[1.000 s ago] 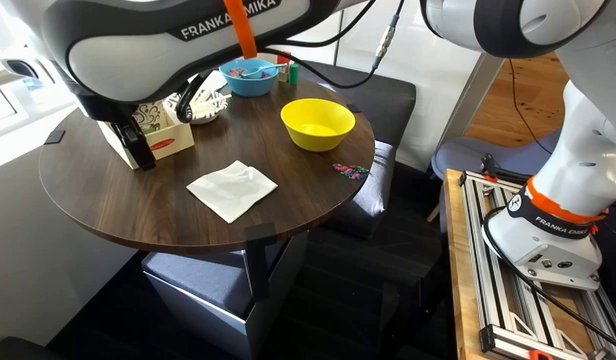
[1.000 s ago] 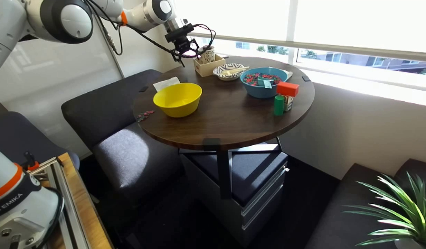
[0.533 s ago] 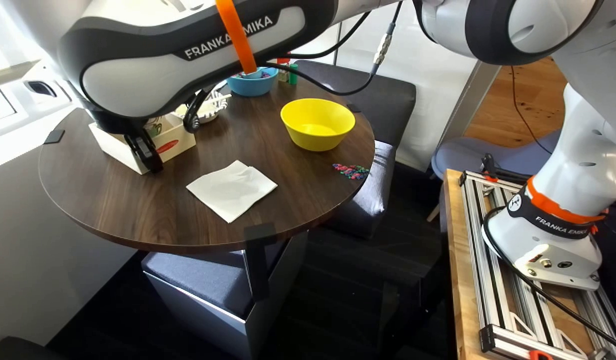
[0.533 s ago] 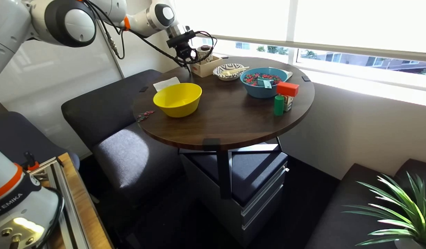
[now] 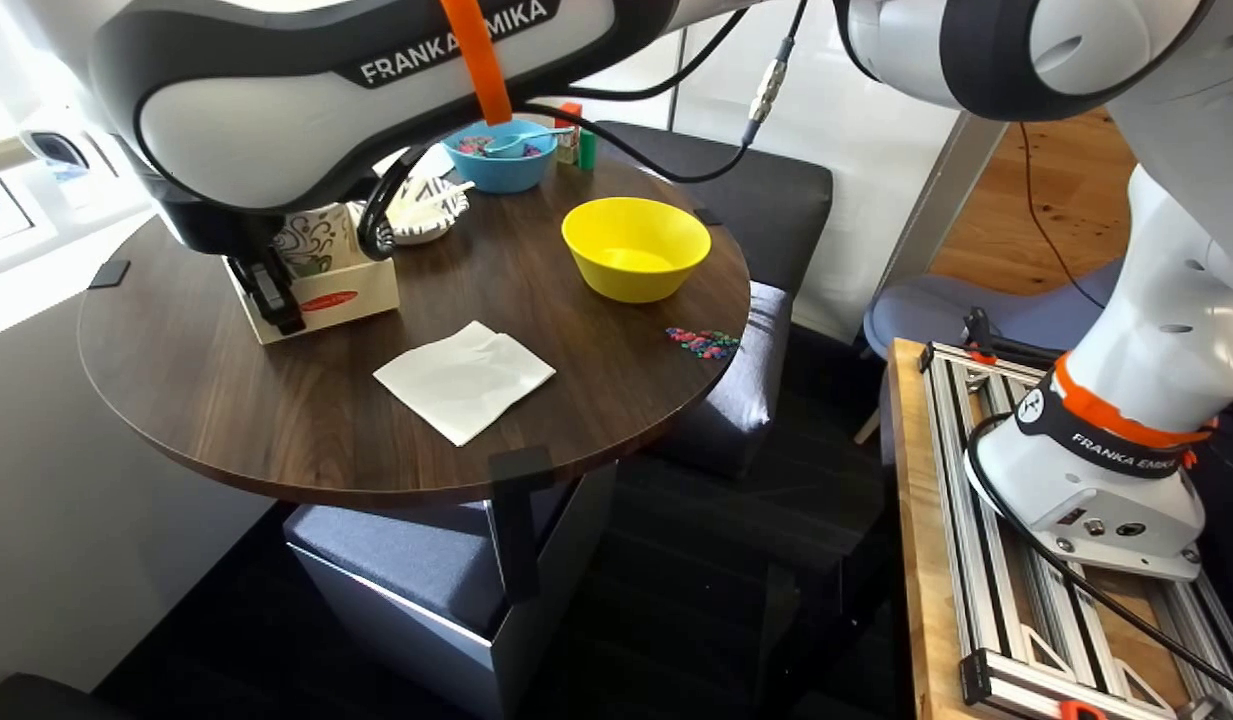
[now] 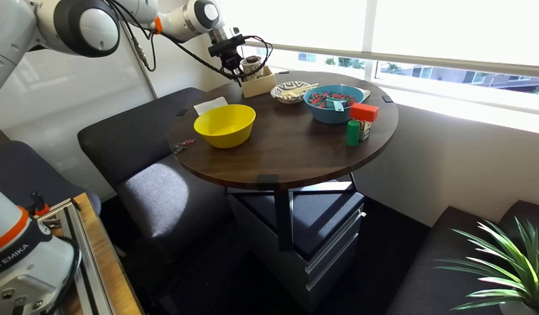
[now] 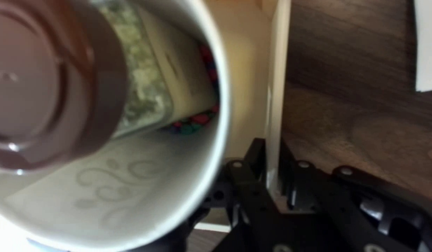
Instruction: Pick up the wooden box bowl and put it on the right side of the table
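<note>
The wooden box bowl [image 5: 351,297] is a pale box with a red oval label, standing toward the window side of the dark round table [image 5: 326,420]. In both exterior views my gripper [image 6: 239,81] reaches down to one corner of the box. Seen in the wrist view, the gripper [image 7: 272,150] is shut on one thin wall of the box [image 7: 278,70], one finger inside and one outside. A patterned cup [image 7: 131,196] stands in the box, holding a jar with a brown lid [image 7: 26,80]. Whether the box's base touches the table, I cannot tell.
A patterned dish with pale sticks [image 6: 291,92] stands close beside the box. Also on the table are a yellow bowl [image 5: 636,250], a blue bowl with a scoop [image 6: 328,114], a white napkin [image 5: 466,380], a green cylinder [image 6: 352,133] and scattered coloured bits [image 5: 703,343].
The gripper has gone down to the box, shut on its wall and come back up slightly. The box has turned and shifted, and the patterned dish has moved a little.
</note>
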`<control>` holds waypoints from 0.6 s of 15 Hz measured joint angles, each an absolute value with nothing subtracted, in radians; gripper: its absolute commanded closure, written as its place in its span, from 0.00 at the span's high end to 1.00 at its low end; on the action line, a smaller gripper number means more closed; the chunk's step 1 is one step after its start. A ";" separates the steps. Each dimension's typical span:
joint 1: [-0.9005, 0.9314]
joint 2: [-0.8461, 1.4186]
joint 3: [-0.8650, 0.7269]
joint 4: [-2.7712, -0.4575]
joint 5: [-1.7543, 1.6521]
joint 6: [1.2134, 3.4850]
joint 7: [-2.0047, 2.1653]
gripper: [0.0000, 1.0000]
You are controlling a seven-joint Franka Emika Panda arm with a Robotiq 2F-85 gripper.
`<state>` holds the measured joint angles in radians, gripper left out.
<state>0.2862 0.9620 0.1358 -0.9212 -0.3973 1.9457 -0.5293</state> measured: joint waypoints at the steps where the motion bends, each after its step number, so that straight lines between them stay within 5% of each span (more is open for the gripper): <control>1: 0.287 0.958 0.139 -0.920 -0.396 1.952 -0.527 0.03; 9: 0.295 0.863 0.186 -0.921 -0.391 1.972 -0.524 0.03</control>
